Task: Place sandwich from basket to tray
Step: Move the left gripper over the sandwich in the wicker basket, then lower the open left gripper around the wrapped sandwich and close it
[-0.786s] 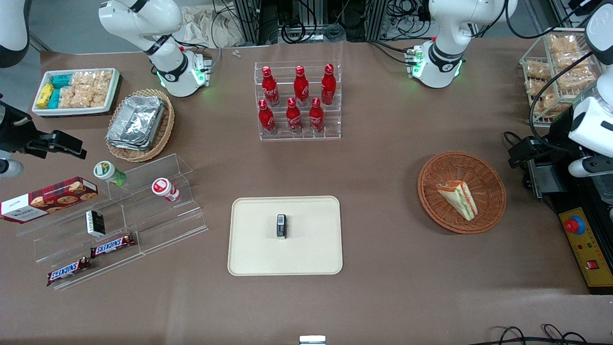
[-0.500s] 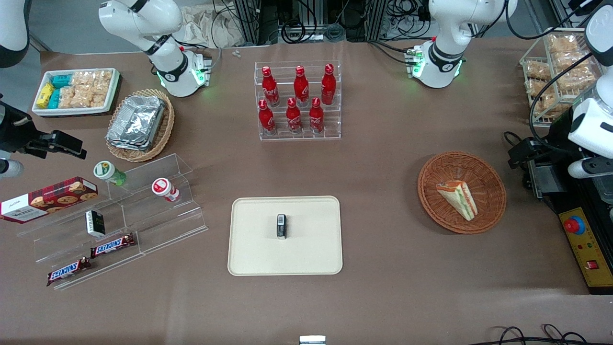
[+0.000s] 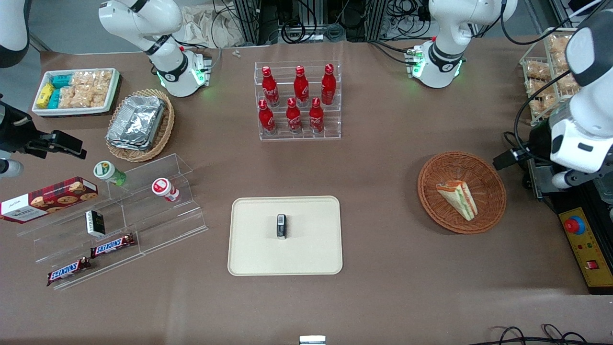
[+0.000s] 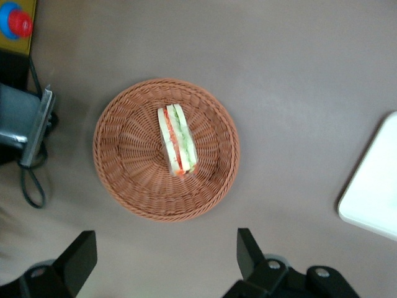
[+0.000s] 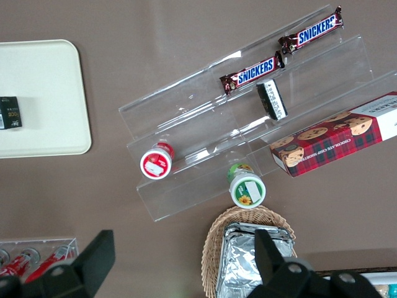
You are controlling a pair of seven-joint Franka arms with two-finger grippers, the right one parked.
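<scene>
The sandwich [image 3: 457, 199] [image 4: 175, 139] lay inside the round brown basket [image 3: 488, 172] [image 4: 124, 161], resting on its woven bottom (nothing else was in there with it). The gripper [image 4: 166, 267] hung in the air above the table, beside the basket and not touching it, with its two fingers [image 4: 77, 257] spread wide apart and holding nothing. The cream tray [image 3: 306, 254] [image 4: 372, 192] sat well apart from the basket, toward the parked arm's end of the table. A small dark box [image 3: 281, 226] stood on the tray.
</scene>
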